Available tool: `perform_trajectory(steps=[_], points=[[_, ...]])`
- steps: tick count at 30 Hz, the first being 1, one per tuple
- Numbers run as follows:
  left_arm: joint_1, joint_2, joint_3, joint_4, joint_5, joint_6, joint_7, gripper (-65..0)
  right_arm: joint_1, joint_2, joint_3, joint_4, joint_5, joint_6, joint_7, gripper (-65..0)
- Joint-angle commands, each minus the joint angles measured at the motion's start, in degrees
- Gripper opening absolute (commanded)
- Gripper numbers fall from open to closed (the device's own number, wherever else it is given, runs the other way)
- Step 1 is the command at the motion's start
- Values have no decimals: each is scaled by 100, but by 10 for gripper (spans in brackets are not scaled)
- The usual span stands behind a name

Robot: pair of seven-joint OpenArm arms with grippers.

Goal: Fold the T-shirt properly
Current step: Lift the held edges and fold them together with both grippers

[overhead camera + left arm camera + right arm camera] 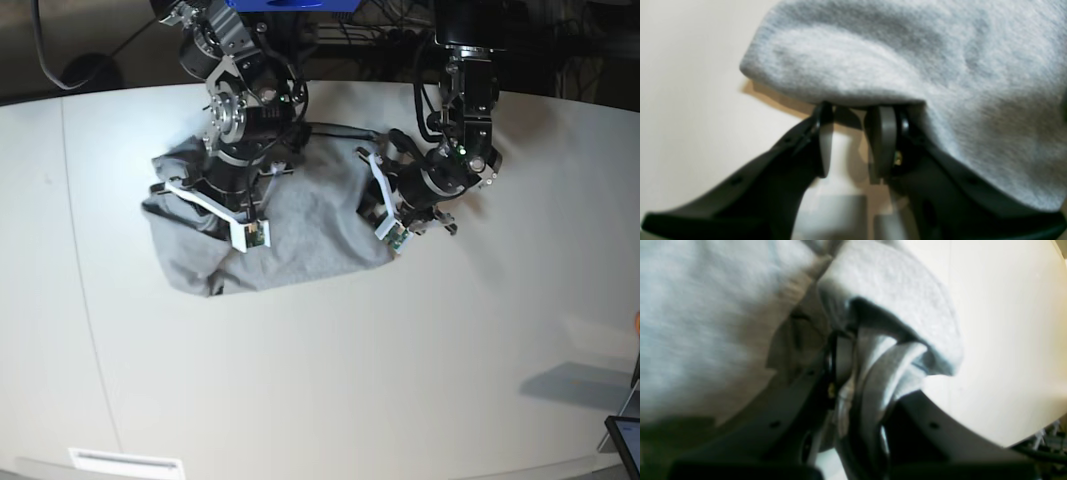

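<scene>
The light grey T-shirt point(300, 235) lies bunched on the white table point(400, 350), plain side up. In the base view my right gripper point(200, 195) is down in the shirt's upper left part. The right wrist view shows this gripper point(853, 340) shut on a bunched fold of the T-shirt point(900, 300). My left gripper point(374, 205) is at the shirt's right edge. Seen from the left wrist, its pads point(885, 136) stand apart with bare table between them. The T-shirt point(907, 50) lies over the tips of the left gripper point(853, 111) and drapes along the right finger.
Both arm bases and dark cables point(340, 130) crowd the table's far edge. A dark flat device point(622, 440) sits at the front right corner, and a white label point(125, 462) lies at the front left edge.
</scene>
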Motion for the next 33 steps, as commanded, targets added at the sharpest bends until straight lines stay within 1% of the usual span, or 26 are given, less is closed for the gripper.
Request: perform_trajectory(steps=[1, 3, 7, 10, 13, 17, 20, 26, 33], points=[[-7, -9, 26, -53, 249, -69, 404, -445, 68, -61, -93, 102, -88, -59, 36, -649], [-16, -9, 26, -62, 249, -69, 404, -445, 85, -70, -277, 102, -88, -68, -70, -649], [-25, 0, 53, -62, 249, -69, 404, -445, 94, -87, -471, 102, -88, -68, -87, -649], [-139, -9, 431, -71, 249, -69, 413, -445, 103, -87, -568, 102, -88, -68, -87, -649], [-165, -9, 642, -71, 258, -69, 413, -445, 103, -149, -594, 102, -88, -68, -87, -649], [-244, 106, 642, -71, 302, -69, 413, -445, 112, -158, -594, 102, -88, -68, -87, -649], [-297, 114, 659, -123, 302, -69, 413, -445, 112, -166, -612, 102, -79, -68, -87, -649], [-491, 114, 650, -273, 302, -69, 413, -445, 103, -166, -875, 102, -88, -68, -96, -649], [-535, 132, 659, -273, 302, -69, 413, -445, 94, -175, -1121, 102, -70, -68, -96, -649]])
